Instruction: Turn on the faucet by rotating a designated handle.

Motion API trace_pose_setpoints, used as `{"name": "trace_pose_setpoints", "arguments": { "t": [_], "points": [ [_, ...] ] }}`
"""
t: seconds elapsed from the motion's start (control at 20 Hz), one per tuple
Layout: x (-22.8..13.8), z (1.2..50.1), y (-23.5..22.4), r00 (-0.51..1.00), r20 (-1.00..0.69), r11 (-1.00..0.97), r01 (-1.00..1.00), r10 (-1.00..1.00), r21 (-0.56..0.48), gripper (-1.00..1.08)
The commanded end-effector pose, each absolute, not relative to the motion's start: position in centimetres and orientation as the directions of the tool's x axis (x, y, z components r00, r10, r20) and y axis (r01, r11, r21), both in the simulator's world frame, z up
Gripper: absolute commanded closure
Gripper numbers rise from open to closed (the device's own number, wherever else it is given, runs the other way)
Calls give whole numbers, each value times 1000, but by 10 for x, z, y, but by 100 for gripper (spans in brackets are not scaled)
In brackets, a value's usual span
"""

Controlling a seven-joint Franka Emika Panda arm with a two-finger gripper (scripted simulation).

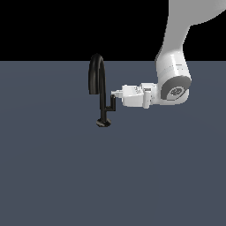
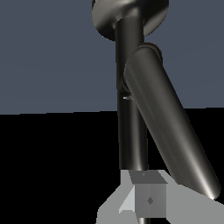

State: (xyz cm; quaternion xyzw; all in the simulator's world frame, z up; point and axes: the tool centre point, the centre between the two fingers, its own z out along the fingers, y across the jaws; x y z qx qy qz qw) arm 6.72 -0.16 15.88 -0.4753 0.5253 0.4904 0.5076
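Where the exterior view looks across the grey floor (image 1: 53, 176), the faucet (image 1: 98, 75) stands upright on its round base, spout arching toward that view's left; its handle (image 1: 110, 105) branches off the stem toward that view's right, and the gripper (image 1: 115, 93) reaches in sideways, its tip at the upright stub; whether the jaws are wide or narrow I cannot tell. Seen from the wrist, the handle (image 2: 170, 131) slants across the stem (image 2: 130, 131); a grey finger (image 2: 148, 199) lies against them, perhaps touching.
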Motion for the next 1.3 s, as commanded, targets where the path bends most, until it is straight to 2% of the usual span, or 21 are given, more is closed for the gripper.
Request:
{"name": "trace_pose_setpoints", "arguments": {
  "t": [0.0, 0.65, 0.75, 1.25],
  "points": [
    [58, 155, -1, -38, -999, 64, -997, 0, 38, 108],
    [13, 138, 2, -42, -999, 61, -997, 3, 42, 108],
    [22, 149, 1, -21, -1000, 63, -998, 0, 21, 108],
    [-5, 88, 3, -41, -999, 61, -997, 2, 41, 108]
  ]
}}
